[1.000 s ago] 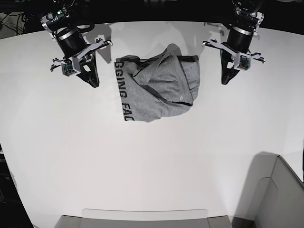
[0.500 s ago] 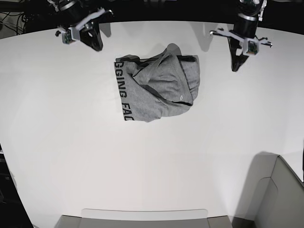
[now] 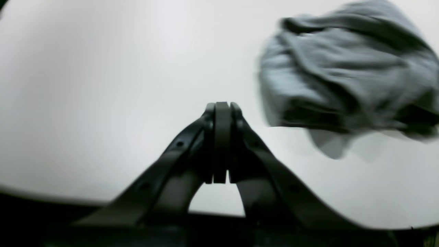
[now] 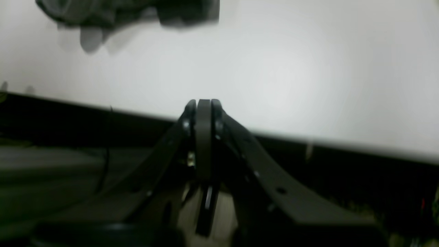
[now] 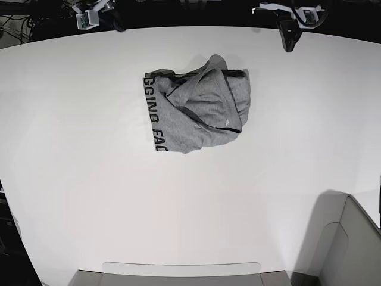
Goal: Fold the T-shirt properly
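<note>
Base view: the T-shirt [image 5: 199,110] lies bunched in a loose heap on the white tabletop [image 5: 190,202], slightly above and to the 12 o'clock side of the tabletop's centre. Black block lettering [image 5: 153,113] runs along the heap's 9 o'clock edge; a dark inner seam crosses the folds toward 3 o'clock. The left claw [image 5: 289,37] hangs at the tabletop's far edge, about 1 o'clock from the T-shirt and well apart from it. The right claw [image 5: 113,21] sits at about 11 o'clock, at the frame's top edge, also well apart.

Left wrist view: the left claw [image 3: 221,109] has its jaws pressed together with nothing between them; the T-shirt [image 3: 346,68] appears blurred at 2 o'clock.

Right wrist view: the right claw [image 4: 203,106] is likewise closed and empty, near the tabletop's dark rim; a part of the T-shirt [image 4: 127,12] shows at 11 o'clock.
</note>
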{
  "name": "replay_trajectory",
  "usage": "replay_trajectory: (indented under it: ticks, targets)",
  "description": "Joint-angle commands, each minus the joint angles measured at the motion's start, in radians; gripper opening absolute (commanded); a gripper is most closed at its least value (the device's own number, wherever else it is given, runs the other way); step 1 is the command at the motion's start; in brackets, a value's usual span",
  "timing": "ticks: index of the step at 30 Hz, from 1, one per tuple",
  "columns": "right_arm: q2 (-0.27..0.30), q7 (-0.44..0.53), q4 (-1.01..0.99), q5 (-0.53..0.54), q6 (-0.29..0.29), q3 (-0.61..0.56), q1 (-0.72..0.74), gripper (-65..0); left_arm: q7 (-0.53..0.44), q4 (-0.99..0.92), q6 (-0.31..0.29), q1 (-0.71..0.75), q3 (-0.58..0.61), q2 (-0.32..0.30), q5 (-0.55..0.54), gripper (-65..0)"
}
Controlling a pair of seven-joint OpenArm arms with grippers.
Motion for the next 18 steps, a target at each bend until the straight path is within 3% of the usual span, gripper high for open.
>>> replay_trajectory:
  ticks: [1,9,15,18]
  targets:
    - [0.004,0.024,-0.006,0.011,0.005,0.007,-0.013,-65.0,-0.056,-0.016,-0.008,0.035,-0.001,0.008,-0.004,-65.0]
    - [0.005,0.039,-0.144,-0.078,0.006,0.045,0.007,-65.0,-0.353,-0.330,-0.008,0.088,-0.001,0.011,-0.004,-65.0]
    - [0.005,0.275,-0.367,-0.127,0.006,0.042,0.042,-65.0,-0.482,-0.553,-0.008,0.071,-0.001,0.011,-0.004,-65.0]
    - [0.013,0.300,-0.491,-0.161,0.006,0.047,0.090,-65.0,-0.524,-0.654,-0.008,0.026,-0.001,0.011,-0.004,-65.0]
